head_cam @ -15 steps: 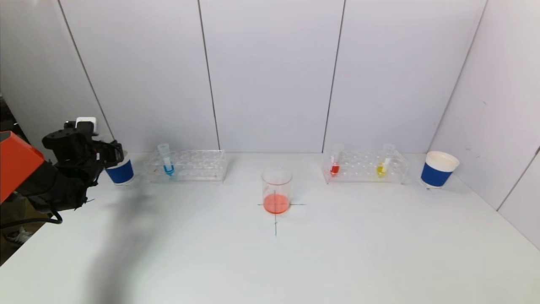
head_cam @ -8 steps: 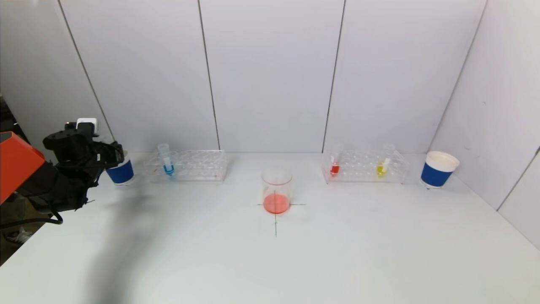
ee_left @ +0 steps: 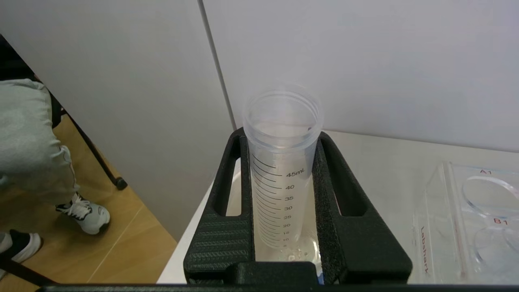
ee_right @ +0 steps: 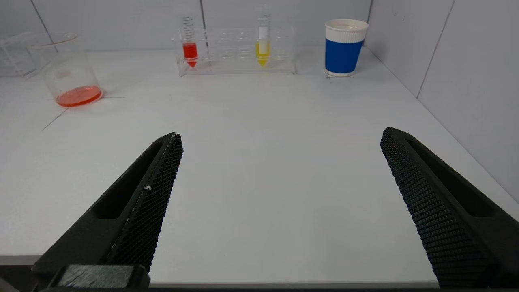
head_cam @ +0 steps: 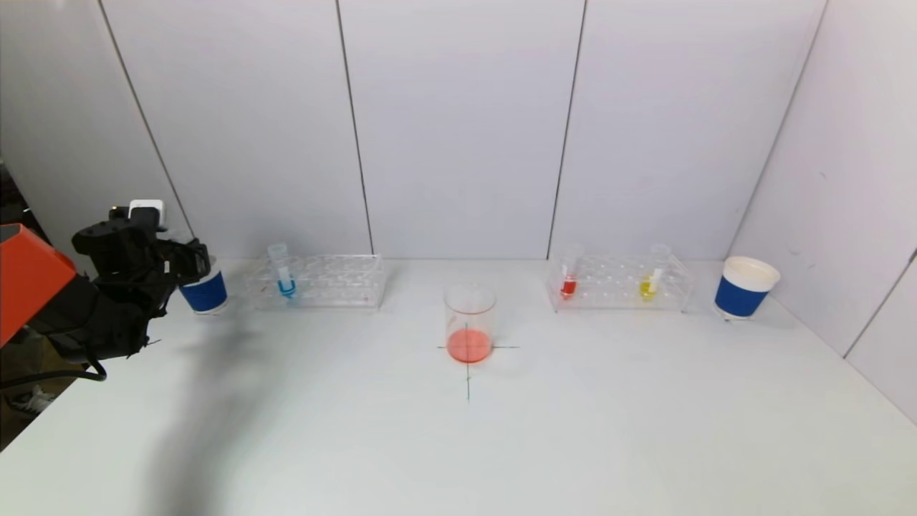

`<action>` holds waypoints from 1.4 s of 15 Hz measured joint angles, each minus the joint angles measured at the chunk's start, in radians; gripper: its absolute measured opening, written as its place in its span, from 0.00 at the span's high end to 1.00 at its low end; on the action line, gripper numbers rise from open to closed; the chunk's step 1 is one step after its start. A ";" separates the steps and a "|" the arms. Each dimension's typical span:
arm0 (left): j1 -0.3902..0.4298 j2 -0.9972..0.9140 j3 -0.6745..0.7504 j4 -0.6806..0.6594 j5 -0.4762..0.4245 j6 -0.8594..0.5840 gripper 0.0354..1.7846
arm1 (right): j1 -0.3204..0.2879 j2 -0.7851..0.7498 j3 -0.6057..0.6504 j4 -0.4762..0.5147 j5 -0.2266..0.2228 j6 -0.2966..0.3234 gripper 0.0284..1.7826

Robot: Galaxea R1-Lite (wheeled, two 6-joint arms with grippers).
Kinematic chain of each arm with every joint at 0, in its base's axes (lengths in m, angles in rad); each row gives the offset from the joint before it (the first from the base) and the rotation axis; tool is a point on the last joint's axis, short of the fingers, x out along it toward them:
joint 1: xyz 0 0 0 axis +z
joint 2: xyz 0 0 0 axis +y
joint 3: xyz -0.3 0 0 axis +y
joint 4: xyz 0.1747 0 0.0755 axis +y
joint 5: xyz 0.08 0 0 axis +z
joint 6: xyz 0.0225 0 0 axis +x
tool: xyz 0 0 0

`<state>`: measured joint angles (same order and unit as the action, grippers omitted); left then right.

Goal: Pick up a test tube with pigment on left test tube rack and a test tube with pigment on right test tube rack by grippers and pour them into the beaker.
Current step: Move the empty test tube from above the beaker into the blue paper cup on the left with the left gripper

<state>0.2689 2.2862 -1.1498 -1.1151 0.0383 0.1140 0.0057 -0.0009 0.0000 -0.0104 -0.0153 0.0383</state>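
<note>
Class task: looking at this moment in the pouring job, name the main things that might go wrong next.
1. The left gripper holds an empty test tube over the blue cup at the table's left edge; a crooked release may tip that cup.
2. The right gripper sits open, far from the red tube and yellow tube, which stand in the right rack; a misaligned reach might shove it.

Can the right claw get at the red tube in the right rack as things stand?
Probably yes. The right claw is open and empty, well above the table's near edge. Bare table lies between it and the red tube, which stands at the rack's end.
</note>
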 joint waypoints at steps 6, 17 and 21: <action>-0.001 -0.001 -0.003 -0.001 0.000 0.000 0.77 | 0.000 0.000 0.000 0.000 0.000 0.000 0.01; 0.000 -0.004 -0.005 -0.007 0.004 0.005 0.77 | 0.000 0.000 0.000 0.000 0.000 0.000 0.01; 0.000 -0.004 -0.001 -0.007 0.004 0.005 0.72 | 0.000 0.000 0.000 0.000 0.000 0.000 0.01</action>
<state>0.2694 2.2821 -1.1511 -1.1217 0.0428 0.1191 0.0057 -0.0009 0.0000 -0.0104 -0.0153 0.0383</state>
